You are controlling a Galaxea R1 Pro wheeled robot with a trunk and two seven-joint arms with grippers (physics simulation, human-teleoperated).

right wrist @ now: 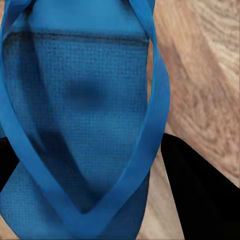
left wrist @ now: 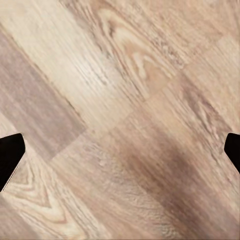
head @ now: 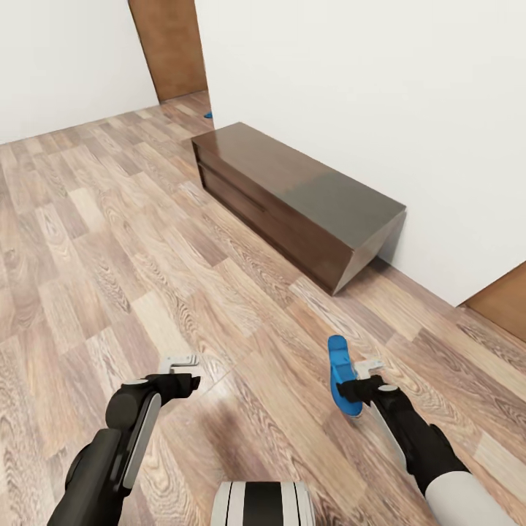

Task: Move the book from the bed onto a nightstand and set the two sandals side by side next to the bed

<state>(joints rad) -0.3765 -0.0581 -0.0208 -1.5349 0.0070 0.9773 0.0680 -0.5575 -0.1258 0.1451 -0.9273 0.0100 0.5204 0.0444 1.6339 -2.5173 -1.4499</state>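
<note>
Wood-plank floor runs across the whole head view, pale and brown boards on a slant; at lower left the left tool hangs over bare planks, and its wrist view shows two dark fingertips at opposite edges of the frame with only floor between, so it stands wide and holds nothing; at upper centre a long low dark brown bench sits against the white wall, its top glossy; a small speck of blue lies on the floor past the bench's far end, near a brown door panel, too small to identify; at lower right the right tool grips a bright blue sandal, held above the floor, its straps and textured sole close in the right wrist view.
</note>
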